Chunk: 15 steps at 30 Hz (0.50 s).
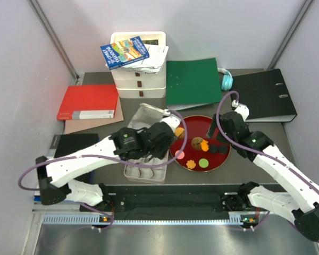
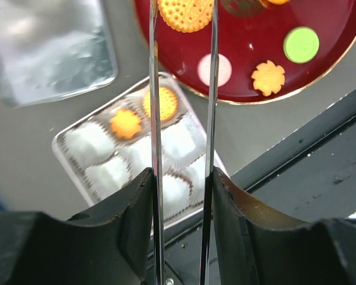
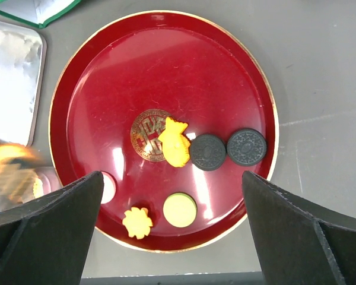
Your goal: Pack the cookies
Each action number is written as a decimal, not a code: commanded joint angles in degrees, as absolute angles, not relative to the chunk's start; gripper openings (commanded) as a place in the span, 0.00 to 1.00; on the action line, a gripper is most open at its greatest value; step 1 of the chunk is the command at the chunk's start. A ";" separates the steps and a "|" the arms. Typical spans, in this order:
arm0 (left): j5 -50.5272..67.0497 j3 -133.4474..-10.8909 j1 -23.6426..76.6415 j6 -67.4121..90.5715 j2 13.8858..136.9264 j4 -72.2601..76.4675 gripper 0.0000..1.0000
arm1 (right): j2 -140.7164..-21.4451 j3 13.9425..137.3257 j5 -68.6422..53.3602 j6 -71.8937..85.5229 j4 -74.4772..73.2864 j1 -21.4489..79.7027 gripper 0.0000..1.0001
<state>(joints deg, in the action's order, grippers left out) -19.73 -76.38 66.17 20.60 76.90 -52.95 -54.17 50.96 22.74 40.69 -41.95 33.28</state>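
My left gripper is shut on thin metal tongs, whose blades run up between its fingers. A round orange cookie sits between the tong tips over the red plate. Below lies the tin of white paper cups, with two orange cookies in it. My right gripper hangs open above the plate. On the plate lie an orange fish-shaped cookie, two black ones, a green one, an orange flower and a half-hidden pink one.
The tin's silver lid lies behind the tin. At the back stand a white drawer unit with booklets on top, a green folder, teal headphones and a black binder. A red folder lies left.
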 commanded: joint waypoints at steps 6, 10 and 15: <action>-27.77 -72.61 66.44 35.67 62.77 -67.84 0.45 | -58.88 53.44 19.60 39.73 -36.39 33.84 0.99; -28.04 -69.97 66.45 40.69 58.54 -71.36 0.45 | -60.38 54.05 18.37 39.55 -35.77 33.84 0.99; -25.84 -67.68 66.44 44.20 55.02 -72.07 0.45 | -61.00 54.49 17.40 39.02 -35.68 33.84 0.99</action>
<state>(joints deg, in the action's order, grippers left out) -25.78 -69.32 66.17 39.20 57.43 -70.91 -60.90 51.13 18.52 40.03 -38.06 33.28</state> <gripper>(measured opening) 0.459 0.990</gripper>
